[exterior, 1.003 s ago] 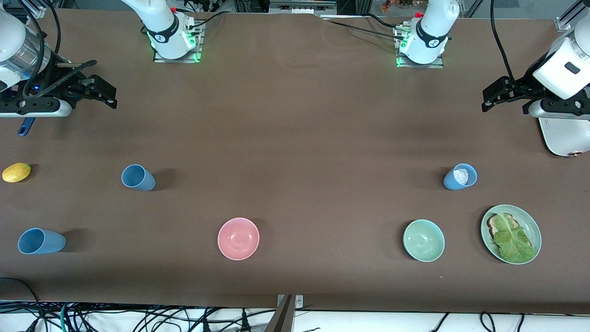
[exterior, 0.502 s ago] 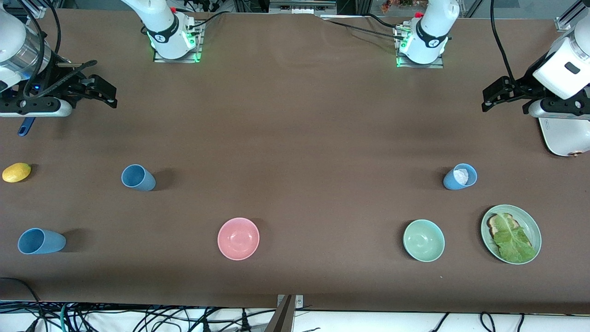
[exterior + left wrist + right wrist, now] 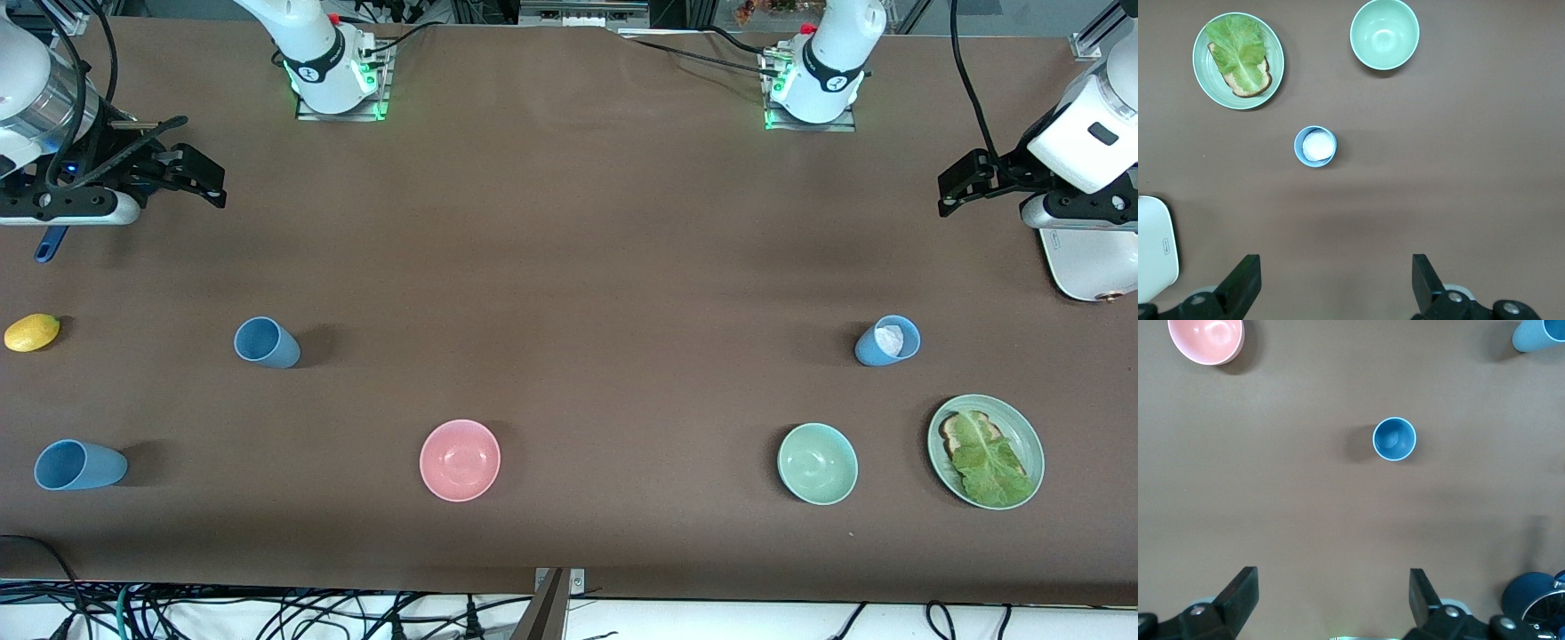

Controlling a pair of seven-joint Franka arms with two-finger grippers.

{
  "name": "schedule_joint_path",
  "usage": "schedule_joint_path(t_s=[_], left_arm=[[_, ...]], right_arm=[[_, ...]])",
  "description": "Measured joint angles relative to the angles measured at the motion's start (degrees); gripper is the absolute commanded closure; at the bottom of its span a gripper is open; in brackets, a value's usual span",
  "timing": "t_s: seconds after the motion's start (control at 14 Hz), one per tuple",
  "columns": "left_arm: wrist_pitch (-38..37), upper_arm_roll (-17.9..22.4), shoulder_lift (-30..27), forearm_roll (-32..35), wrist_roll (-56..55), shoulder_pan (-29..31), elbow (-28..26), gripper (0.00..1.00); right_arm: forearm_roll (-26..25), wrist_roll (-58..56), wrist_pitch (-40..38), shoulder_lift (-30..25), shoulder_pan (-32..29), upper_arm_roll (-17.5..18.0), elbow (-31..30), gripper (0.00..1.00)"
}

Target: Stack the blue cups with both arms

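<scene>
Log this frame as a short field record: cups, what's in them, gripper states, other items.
blue cups: three, all apart, none stacked
cup with white content: upright, toward the left arm's end
empty cup: upright, toward the right arm's end
third cup: nearest the front camera
left gripper: open, holds nothing
right gripper: open, holds nothing
others: pink bowl, green bowl, plate with lettuce on bread, lemon

Brown table cover (image 3: 569,267): matt, cloth-like, faintly creased. Light-blue tapered tumblers (image 3: 266,342) matt, plastic-looking; round pink bowl (image 3: 460,460) and pale-green bowl (image 3: 817,463) smooth, slightly glossy. White arm shells (image 3: 1089,133) glossy plastic.
</scene>
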Motion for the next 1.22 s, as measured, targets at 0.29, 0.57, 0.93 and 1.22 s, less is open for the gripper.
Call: schedule_joint_path(t_s=[0.29,0.57,0.93,1.22], left_arm=[[-0.04,0.00,0.02,0.05,0.00,0.01,0.00,0.00],[-0.04,0.00,0.02,0.06,0.00,0.01,0.00,0.00],[-0.04,0.00,0.03,0.06,0.00,0.01,0.00,0.00],[-0.01,0.12,1.40,0.08,0.42,0.24,0.02,0.00]], right_arm=[[0.00,0.00,-0.02,0.00,0.00,0.00,0.00,0.00],[0.00,0.00,-0.02,0.00,0.00,0.00,0.00,0.00],[0.00,0.00,-0.02,0.00,0.00,0.00,0.00,0.00],[0.00,0.00,-0.02,0.00,0.00,-0.01,0.00,0.00]])
